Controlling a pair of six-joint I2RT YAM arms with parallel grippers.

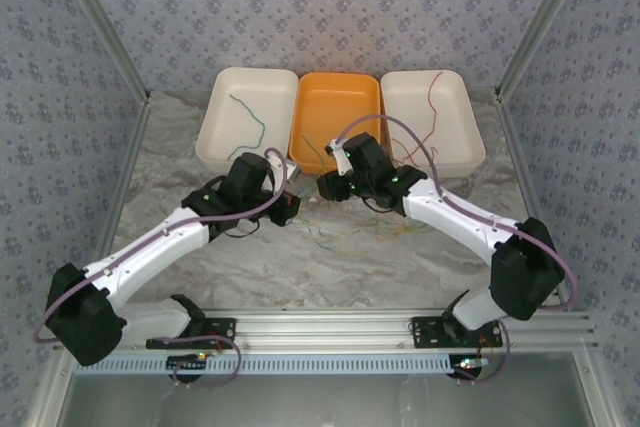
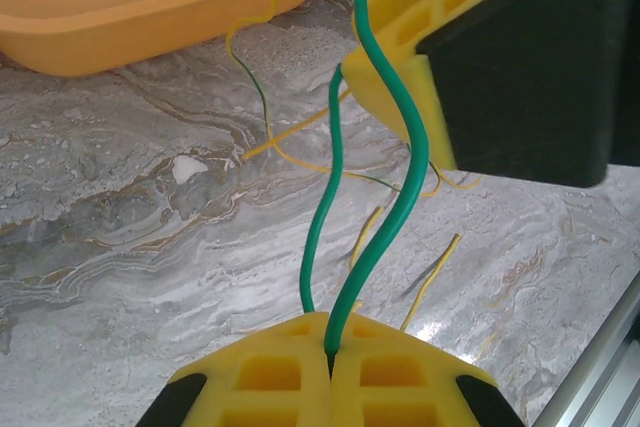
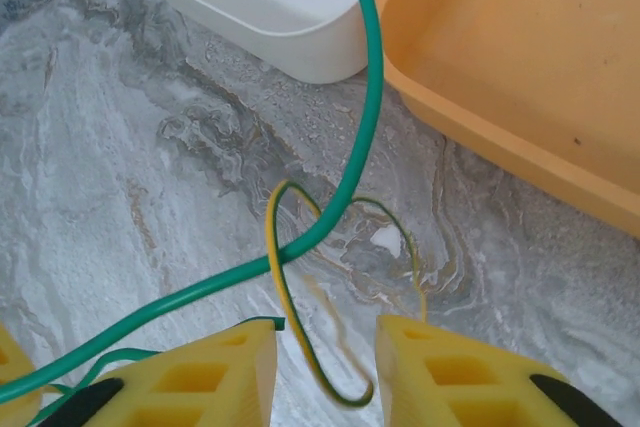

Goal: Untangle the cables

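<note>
The left pincer pinches the green cable; the right pincer stands parted, a yellow-green cable looping between its jaws.

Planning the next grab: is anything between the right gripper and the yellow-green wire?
Nothing visible does. The yellow-green wire loops right between the open fingers of the right gripper. The green cable crosses that wire just ahead of the fingers.

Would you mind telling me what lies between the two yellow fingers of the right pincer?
In the right wrist view, a loop of thin yellow-green wire sits in the gap of the open right pincer, above the marbled grey tabletop.
</note>
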